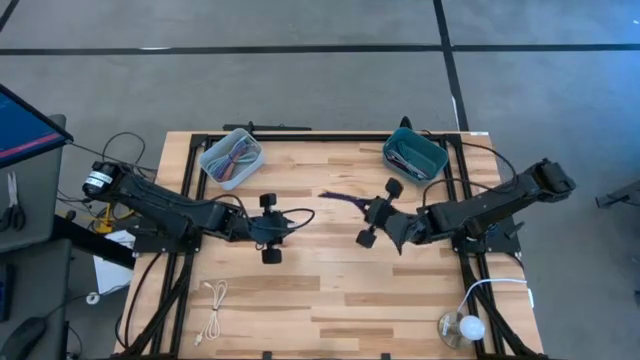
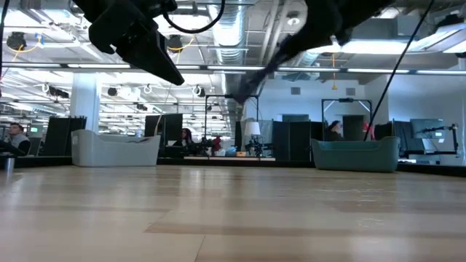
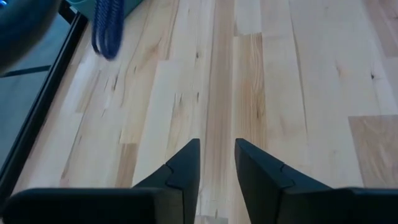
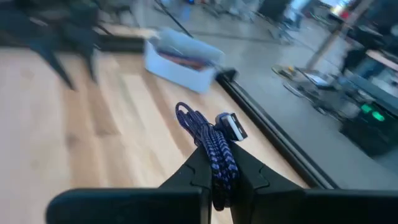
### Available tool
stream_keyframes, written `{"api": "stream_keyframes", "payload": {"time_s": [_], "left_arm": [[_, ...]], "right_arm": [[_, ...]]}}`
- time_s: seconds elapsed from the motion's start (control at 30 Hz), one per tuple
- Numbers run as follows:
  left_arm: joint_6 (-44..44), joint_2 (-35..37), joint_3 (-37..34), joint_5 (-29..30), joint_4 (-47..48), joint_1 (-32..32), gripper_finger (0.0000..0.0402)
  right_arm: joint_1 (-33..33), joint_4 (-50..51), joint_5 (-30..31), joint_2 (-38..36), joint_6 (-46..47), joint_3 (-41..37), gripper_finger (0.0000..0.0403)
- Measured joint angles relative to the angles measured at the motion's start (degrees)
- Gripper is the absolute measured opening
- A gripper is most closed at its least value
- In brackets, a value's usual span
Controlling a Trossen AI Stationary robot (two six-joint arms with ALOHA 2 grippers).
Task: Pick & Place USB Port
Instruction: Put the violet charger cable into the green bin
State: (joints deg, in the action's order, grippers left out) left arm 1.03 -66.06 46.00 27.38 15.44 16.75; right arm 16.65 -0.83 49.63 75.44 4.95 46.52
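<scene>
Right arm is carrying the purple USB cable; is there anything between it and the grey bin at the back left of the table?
The right tool holds the purple USB cable above the table's middle. Toward the grey bin, the bare wooden table holds nothing, but the left tool hovers beside that path, so it may crowd the route.

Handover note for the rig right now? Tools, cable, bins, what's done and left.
Right tool: shut on the purple USB cable, carrying it above mid-table.
Left tool: slightly open, empty, over bare table.
Teal bin: back right, some items inside.
Grey bin: back left, holds cables.
White cable: loose, front left.
Done: pick. Left: placing; target bin unconfirmed.
</scene>
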Motion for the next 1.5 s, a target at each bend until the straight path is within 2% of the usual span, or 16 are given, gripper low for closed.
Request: {"api": "stream_keyframes", "payload": {"time_s": [0.2,0.53,0.83,1.0,1.2,1.33,1.5], "left_arm": [[-0.01,0.00,0.00,0.00,0.11,0.00,0.0113],[-0.01,0.00,0.00,0.00,0.11,0.00,0.0112],[-0.01,0.00,0.00,0.00,0.11,0.00,0.0113],[-0.01,0.00,0.00,0.00,0.11,0.00,0.0114],[-0.02,0.00,0.00,0.00,0.09,0.00,0.0114],[-0.01,0.00,0.00,0.00,0.08,0.00,0.0114],[-0.01,0.00,0.00,0.00,0.07,0.00,0.0114]], "right_arm": [[-1.20,15.24,2.51,-4.62,9.73,0.00,0.0014],[-1.38,35.14,11.43,-12.33,21.42,0.00,0.0013],[-3.10,54.49,13.90,-18.44,37.50,0.00,0.0013],[-6.49,56.83,13.90,-19.47,38.58,0.00,0.0013],[-13.71,57.97,13.57,-19.47,38.74,-2.10,0.0013],[-18.07,55.77,13.02,-19.47,41.26,-5.62,0.0013],[-22.10,48.01,12.56,-19.45,41.65,-11.78,0.0013]]}}
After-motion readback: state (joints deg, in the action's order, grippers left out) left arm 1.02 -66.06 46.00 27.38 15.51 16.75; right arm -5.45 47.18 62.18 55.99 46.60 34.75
